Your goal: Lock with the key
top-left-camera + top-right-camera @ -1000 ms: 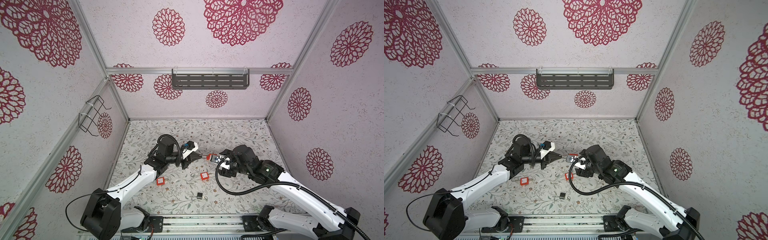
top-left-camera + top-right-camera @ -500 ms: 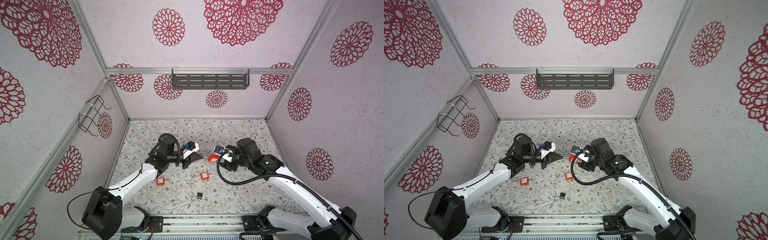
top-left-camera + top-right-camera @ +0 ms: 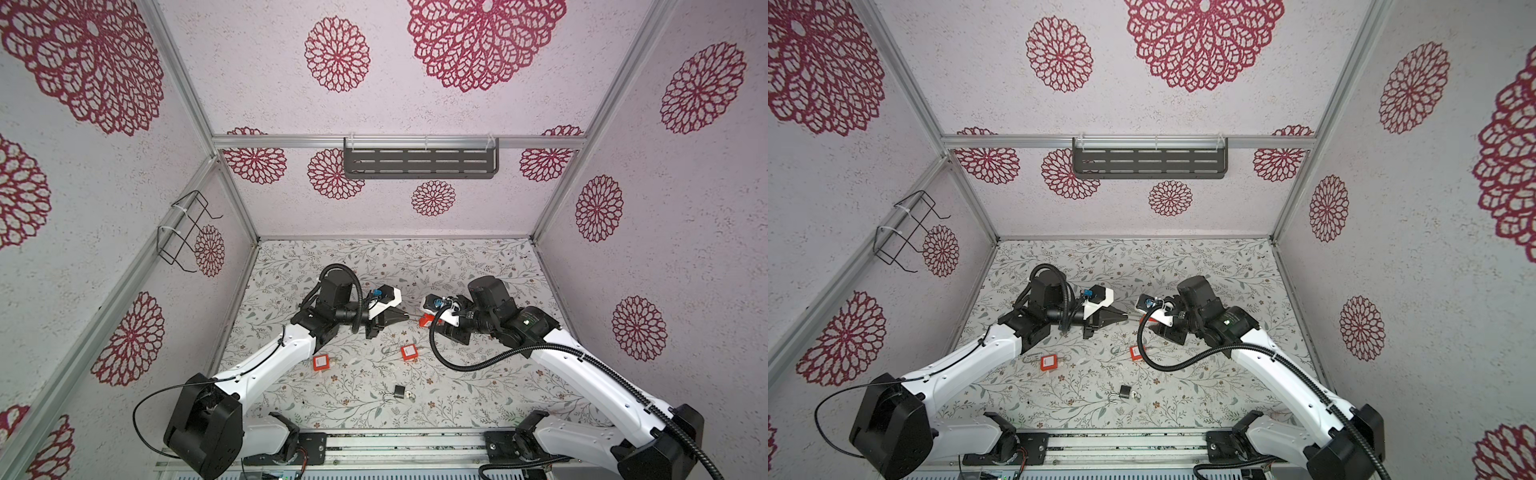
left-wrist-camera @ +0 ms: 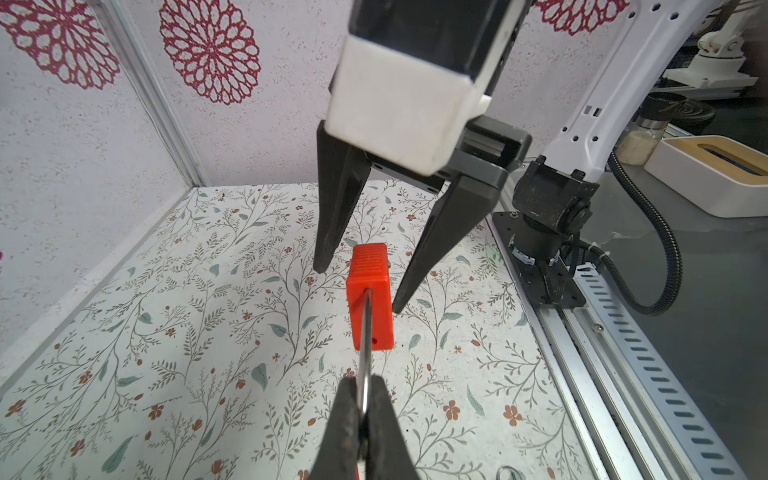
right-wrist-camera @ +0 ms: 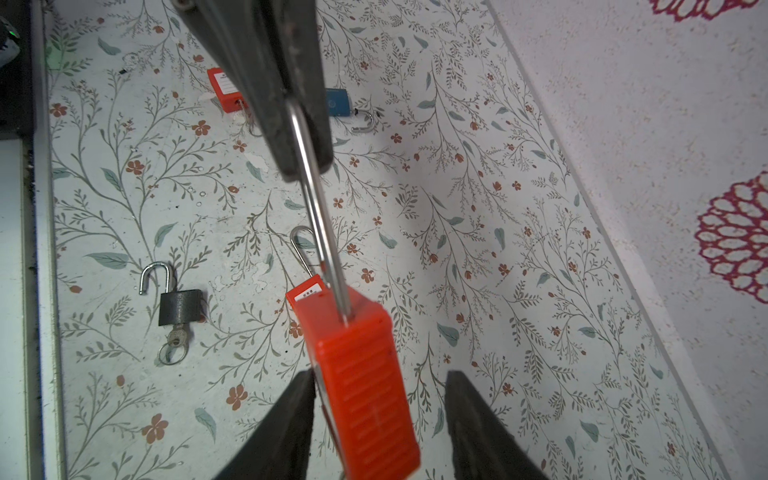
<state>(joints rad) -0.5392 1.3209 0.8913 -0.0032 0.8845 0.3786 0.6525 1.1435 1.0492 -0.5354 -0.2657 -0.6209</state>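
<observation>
From high at the near edge, both top cameras overlook the whole floral tabletop point(image 3: 478, 266). Wrist cameras behind my left end effector point(image 4: 365, 399) and right end effector point(image 5: 380, 374) face each other closely, sharing the red plastic padlock point(image 4: 370, 307).

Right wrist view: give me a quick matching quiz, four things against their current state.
1 left gripper
2 right gripper
3 black padlock
4 blue padlock

A on the table, key in it
B open, jaws flanking the lifted red padlock
C on the table, partly behind a finger
D shut on that padlock's shackle

Pairs: 1-D, 2-B, 3-A, 4-C
</observation>
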